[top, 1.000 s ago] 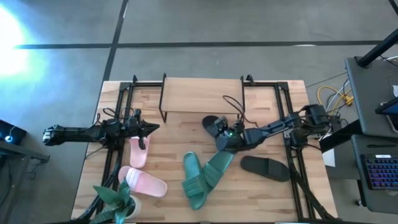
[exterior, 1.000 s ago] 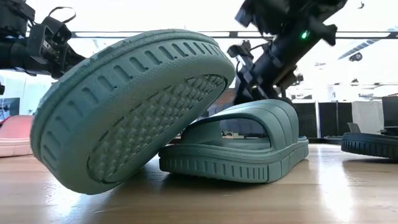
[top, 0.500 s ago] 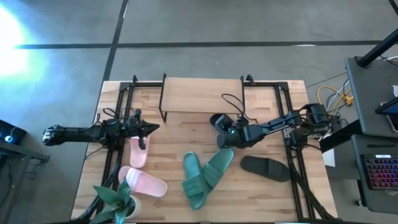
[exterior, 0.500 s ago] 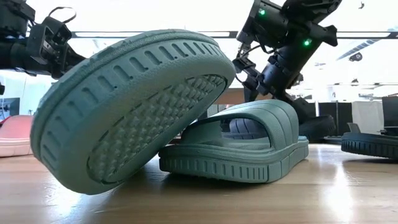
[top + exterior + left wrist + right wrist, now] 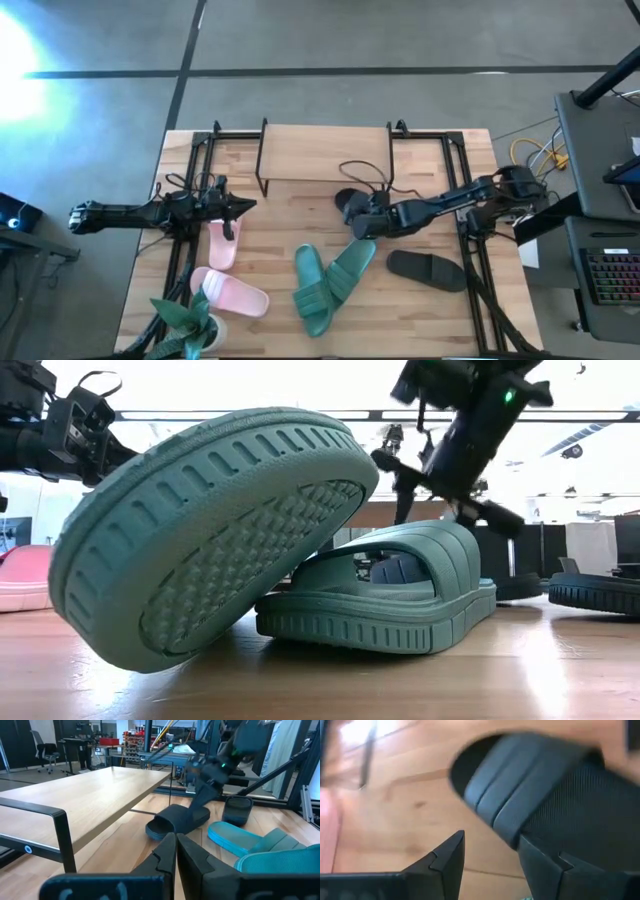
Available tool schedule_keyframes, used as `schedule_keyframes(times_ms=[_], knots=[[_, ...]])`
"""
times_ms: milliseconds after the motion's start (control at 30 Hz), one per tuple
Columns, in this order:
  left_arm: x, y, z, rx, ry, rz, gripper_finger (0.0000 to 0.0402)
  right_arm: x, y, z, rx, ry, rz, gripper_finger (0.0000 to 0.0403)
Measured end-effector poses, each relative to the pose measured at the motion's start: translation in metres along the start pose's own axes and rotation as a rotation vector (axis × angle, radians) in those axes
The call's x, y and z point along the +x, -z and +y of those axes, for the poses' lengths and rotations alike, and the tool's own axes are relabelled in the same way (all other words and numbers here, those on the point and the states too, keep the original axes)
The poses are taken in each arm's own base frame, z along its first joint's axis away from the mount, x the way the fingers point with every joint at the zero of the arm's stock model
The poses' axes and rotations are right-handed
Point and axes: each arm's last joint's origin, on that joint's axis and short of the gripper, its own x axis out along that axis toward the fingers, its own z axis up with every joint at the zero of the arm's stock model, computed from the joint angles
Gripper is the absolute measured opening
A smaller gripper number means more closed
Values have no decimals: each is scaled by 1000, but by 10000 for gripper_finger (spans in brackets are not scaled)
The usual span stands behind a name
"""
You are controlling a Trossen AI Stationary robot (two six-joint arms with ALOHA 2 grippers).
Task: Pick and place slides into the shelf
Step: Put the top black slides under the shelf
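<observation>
The right pincer [image 5: 362, 222], its fingers standing apart, is hovering just beside a black slide [image 5: 350, 200] lying on the worktop [image 5: 280, 250] by the shelf's [image 5: 325, 152] right end. Judging by this, the approach to this slide is in hand; next it calls for closing on it. The left pincer [image 5: 238, 207], fingers together, is waiting at the left.
</observation>
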Motion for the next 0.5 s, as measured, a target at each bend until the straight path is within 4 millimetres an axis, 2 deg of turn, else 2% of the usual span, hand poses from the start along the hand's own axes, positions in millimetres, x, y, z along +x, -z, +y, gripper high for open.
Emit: schedule_keyframes(times_ms=[133, 200, 300, 433, 500], knots=[[0, 0, 0, 0, 0, 1, 0, -20, -4, 14, -399, -77, -15, 167], [0, 0, 0, 0, 0, 3, 0, -29, -5, 16, -611, -55, 7, 161], [0, 0, 0, 1, -1, 3, 0, -42, -12, 11, -727, 101, 79, 148], [0, 0, 0, 0, 0, 3, 0, -57, -23, -5, -871, 377, 155, 124], [0, 0, 0, 1, -1, 5, 0, -60, -23, -13, -954, 446, 183, 107]])
